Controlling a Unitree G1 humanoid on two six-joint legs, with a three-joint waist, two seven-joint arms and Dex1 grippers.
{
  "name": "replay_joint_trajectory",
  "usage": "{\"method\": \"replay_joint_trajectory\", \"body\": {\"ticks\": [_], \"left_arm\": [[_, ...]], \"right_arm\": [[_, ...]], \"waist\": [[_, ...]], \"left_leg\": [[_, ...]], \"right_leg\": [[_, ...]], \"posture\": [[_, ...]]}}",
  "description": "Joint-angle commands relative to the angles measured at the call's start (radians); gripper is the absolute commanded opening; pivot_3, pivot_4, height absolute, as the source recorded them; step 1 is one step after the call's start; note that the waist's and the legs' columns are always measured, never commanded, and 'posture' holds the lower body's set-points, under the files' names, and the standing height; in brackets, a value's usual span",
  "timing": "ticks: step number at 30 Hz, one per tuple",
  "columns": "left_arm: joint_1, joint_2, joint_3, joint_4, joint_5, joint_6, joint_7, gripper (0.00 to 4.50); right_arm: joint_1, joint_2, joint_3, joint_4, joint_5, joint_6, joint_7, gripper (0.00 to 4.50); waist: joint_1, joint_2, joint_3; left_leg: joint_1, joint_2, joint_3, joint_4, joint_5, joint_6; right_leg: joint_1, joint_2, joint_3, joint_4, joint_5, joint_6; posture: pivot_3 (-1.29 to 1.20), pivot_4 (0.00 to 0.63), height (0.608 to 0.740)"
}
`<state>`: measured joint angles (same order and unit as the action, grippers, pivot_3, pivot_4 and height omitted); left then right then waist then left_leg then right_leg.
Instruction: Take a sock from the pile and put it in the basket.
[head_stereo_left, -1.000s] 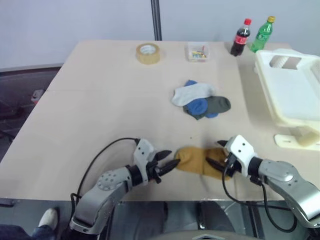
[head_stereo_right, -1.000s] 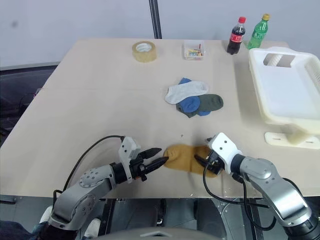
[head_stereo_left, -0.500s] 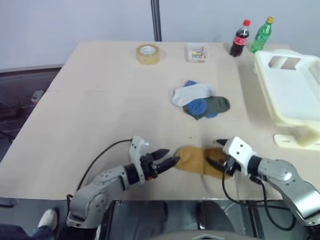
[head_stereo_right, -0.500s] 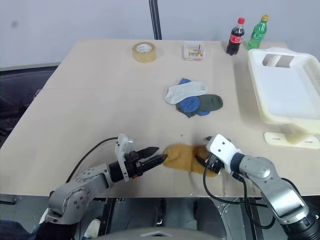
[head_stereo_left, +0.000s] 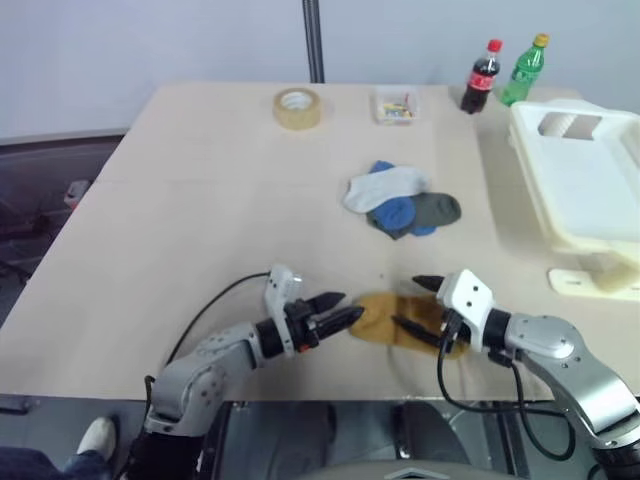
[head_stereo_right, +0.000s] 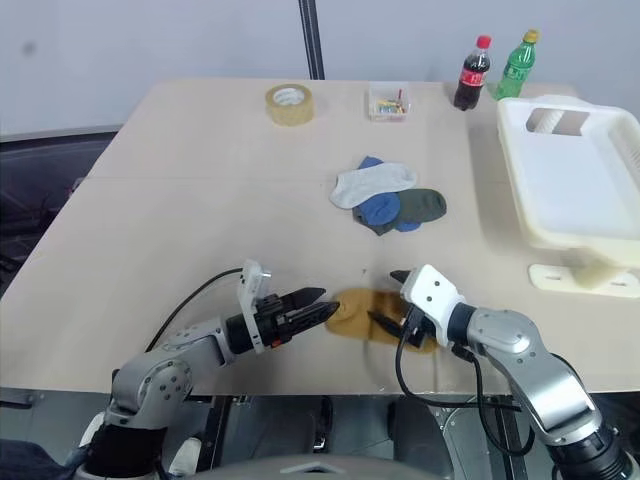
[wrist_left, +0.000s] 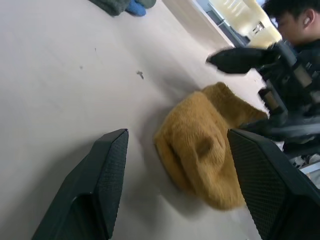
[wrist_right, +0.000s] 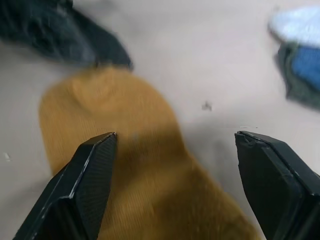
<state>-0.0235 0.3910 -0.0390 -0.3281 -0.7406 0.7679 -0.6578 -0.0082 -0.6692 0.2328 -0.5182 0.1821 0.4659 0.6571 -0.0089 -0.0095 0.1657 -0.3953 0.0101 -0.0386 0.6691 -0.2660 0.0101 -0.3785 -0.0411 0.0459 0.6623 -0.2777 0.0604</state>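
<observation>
1. A mustard-yellow sock (head_stereo_left: 400, 318) lies flat near the front edge of the beige surface (head_stereo_left: 200, 200), apart from the pile.
2. The left claw (head_stereo_left: 338, 315) lies low at the sock's left end, its fingers spread and holding nothing; its tips are just beside the fabric.
3. The right claw (head_stereo_left: 413, 304) reaches in from the sock's right end, spread wide, with one black finger lying over the sock and the other over the bare surface just beyond its far edge. It pinches nothing.
4. Farther back, near the middle of the surface, sits the pile (head_stereo_left: 402, 200): pale grey-white, blue and dark grey-green socks overlapping.
5. The basket (head_stereo_left: 590, 190), cream-white, rests at the right edge, well apart from the yellow sock.
6. Along the far edge stand a tape roll (head_stereo_left: 296, 107), a small clear box (head_stereo_left: 395, 105), a cola bottle (head_stereo_left: 481, 75) and a green bottle (head_stereo_left: 523, 68).
</observation>
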Motion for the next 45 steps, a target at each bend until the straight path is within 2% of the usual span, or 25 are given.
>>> {"method": "replay_joint_trajectory", "body": {"ticks": [1,8,16,18,22,25,31,39,45], "left_arm": [[-0.005,-0.023,-0.026,0.055,-0.025,0.065,0.001,3.40],[-0.075,0.033,-0.098,0.124,-0.030,0.237,-0.035,3.40],[-0.187,0.113,-0.162,0.142,-0.133,0.511,-0.134,3.40],[-0.217,0.139,-0.193,0.137,-0.105,0.529,-0.128,3.40],[-0.262,0.123,-0.194,0.139,-0.099,0.569,-0.078,3.40],[-0.272,0.027,-0.110,0.152,-0.153,0.590,-0.025,3.40],[-0.273,-0.090,0.007,0.199,-0.132,0.530,0.077,3.40],[-0.212,-0.071,0.008,0.087,-0.153,0.456,0.034,3.40],[-0.175,-0.040,0.014,0.018,-0.120,0.323,0.000,3.40]], "right_arm": [[-0.006,-0.011,0.000,0.011,-0.038,-0.015,0.002,3.94],[-0.019,0.009,0.010,0.023,-0.060,-0.020,0.007,3.94],[-0.024,0.044,0.012,0.023,-0.086,-0.014,-0.006,3.94],[-0.021,0.047,0.010,0.018,-0.090,-0.014,-0.007,3.94],[-0.017,0.053,0.004,0.013,-0.097,-0.011,-0.016,3.94],[-0.011,0.058,0.004,0.011,-0.100,-0.012,-0.024,3.94],[-0.003,0.070,0.002,0.005,-0.109,-0.005,-0.037,3.94],[-0.011,0.052,-0.006,0.021,-0.104,-0.014,-0.014,3.94],[-0.018,0.050,-0.007,0.032,-0.109,-0.023,-0.003,3.94]], "waist": [[0.000,0.000,0.000],[0.000,0.001,-0.004],[-0.002,0.002,-0.006],[-0.003,0.002,-0.006],[-0.003,0.002,-0.007],[-0.002,0.002,-0.008],[-0.001,0.002,-0.008],[-0.004,0.002,-0.008],[-0.003,0.002,-0.007]], "left_leg": [[0.000,0.000,0.000,0.000,0.000,0.000],[0.001,-0.001,-0.001,0.000,0.000,0.000],[0.001,-0.002,-0.001,0.000,0.000,0.000],[0.001,-0.002,-0.001,0.000,0.000,0.000],[0.001,-0.002,-0.001,0.000,0.000,0.000],[0.001,-0.002,-0.001,0.000,0.000,0.000],[0.001,-0.002,-0.002,0.000,0.000,0.000],[0.001,-0.001,-0.001,0.000,0.000,0.000],[0.000,-0.001,-0.001,0.000,0.000,0.000]], "right_leg": [[0.000,0.000,0.000,0.000,0.000,0.000],[0.001,0.000,-0.001,0.000,0.000,0.000],[0.001,0.000,0.000,0.000,0.000,0.000],[0.001,0.000,-0.001,0.000,0.000,0.000],[0.001,0.000,-0.001,0.000,0.000,0.000],[0.001,0.000,0.000,0.000,0.000,0.000],[0.001,-0.001,-0.001,0.001,0.000,0.000],[0.001,-0.001,-0.001,0.001,0.000,0.000],[0.001,-0.001,-0.001,0.001,0.000,0.000]], "posture": [[0.00,0.150,0.740],[0.00,0.150,0.740],[0.00,0.150,0.740],[0.00,0.150,0.740],[0.00,0.150,0.740],[0.00,0.150,0.740],[0.00,0.150,0.740],[0.00,0.150,0.740],[0.00,0.150,0.740]]}}
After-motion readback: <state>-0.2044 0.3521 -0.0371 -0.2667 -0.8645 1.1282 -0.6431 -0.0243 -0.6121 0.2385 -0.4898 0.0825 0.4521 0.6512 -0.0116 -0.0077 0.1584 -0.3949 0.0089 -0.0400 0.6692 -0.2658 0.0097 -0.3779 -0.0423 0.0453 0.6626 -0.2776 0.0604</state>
